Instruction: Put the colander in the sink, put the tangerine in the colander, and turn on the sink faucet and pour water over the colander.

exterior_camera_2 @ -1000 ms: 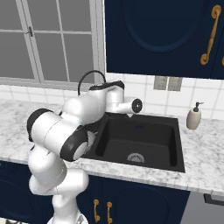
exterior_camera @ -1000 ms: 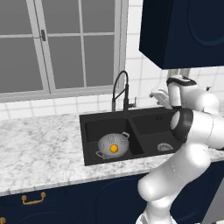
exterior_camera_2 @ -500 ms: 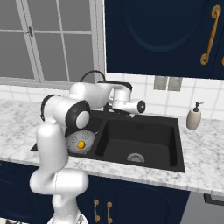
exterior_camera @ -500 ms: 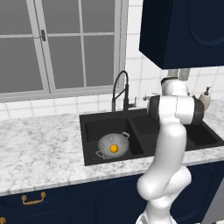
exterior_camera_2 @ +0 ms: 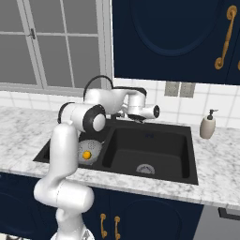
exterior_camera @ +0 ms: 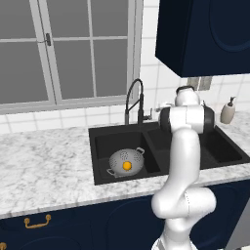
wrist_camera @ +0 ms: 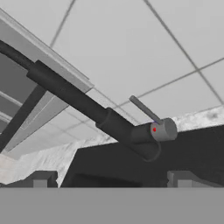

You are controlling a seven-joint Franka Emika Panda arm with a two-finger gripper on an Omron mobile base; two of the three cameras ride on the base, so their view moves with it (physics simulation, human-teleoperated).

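The silver colander (exterior_camera: 126, 161) sits in the left basin of the black sink (exterior_camera: 93, 146), with the orange tangerine (exterior_camera: 127, 166) inside it. The right base view shows the colander (exterior_camera_2: 92, 149) and tangerine (exterior_camera_2: 86, 154) partly behind my arm. The black gooseneck sink faucet (exterior_camera: 135, 97) rises behind the divider. My gripper (wrist_camera: 111, 179) is open, level with the faucet's base (wrist_camera: 113, 124). The thin lever (wrist_camera: 145, 110) sticks up from it, just ahead of my fingertips (wrist_camera: 41, 177). Nothing is held. No water is visible.
A beige soap dispenser (exterior_camera: 227, 111) stands on the counter right of the sink. The right basin holds nothing but its drain (exterior_camera_2: 145, 168). A tiled wall and window lie close behind the faucet, and dark cabinets (exterior_camera_2: 178, 37) hang above. Marble counter (exterior_camera: 44, 161) stretches to the left.
My arm has swung upright and the hand has shifted left toward the faucet base. Colander and tangerine have not moved. The jaws have stayed open.
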